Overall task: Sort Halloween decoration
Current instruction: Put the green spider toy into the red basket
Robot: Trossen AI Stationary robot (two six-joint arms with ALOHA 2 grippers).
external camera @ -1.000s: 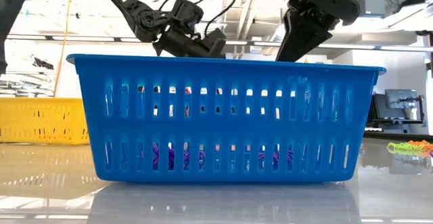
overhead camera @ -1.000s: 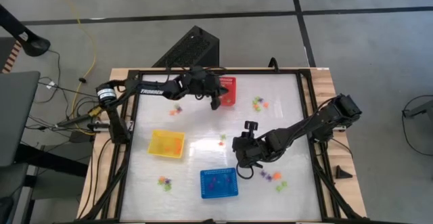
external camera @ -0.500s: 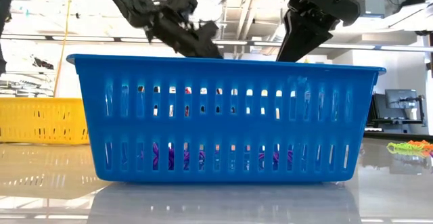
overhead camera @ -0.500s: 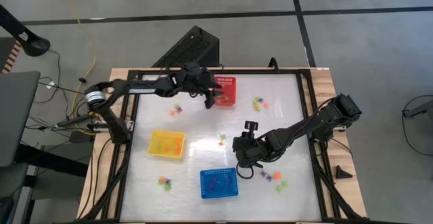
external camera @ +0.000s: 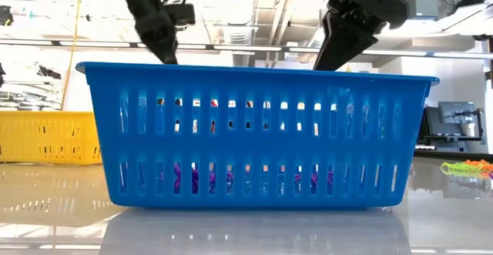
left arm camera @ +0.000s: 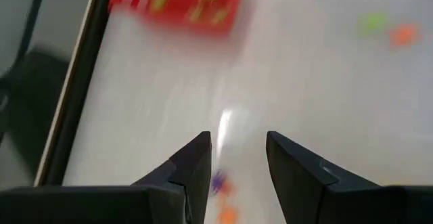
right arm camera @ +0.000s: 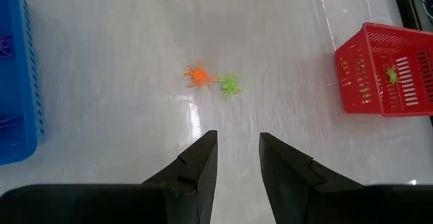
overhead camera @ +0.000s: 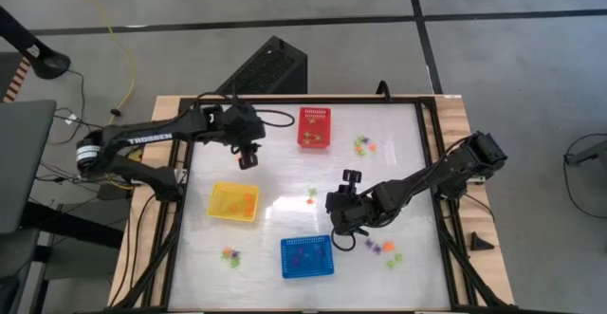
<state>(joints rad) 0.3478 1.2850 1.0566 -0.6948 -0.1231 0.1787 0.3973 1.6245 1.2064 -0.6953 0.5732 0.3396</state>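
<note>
The left gripper (overhead camera: 248,156) is hanging over the table's far left part, fingers apart and empty — trinkets (overhead camera: 230,255) are lying scattered by the yellow basket (overhead camera: 233,202), the blue basket (overhead camera: 306,257) and the red basket (overhead camera: 315,127). The right gripper (overhead camera: 335,213) is hovering mid-table, fingers apart, an orange and green pair (right arm camera: 212,79) lying just ahead.

Glossy, reflective tabletop (overhead camera: 285,176) with a wood edge (overhead camera: 458,143); perforated plastic baskets, blue (external camera: 258,135), yellow (overhead camera: 233,202) and red (right arm camera: 383,72); small plastic trinkets (right arm camera: 210,80); matt dark fingers (right arm camera: 196,166).
</note>
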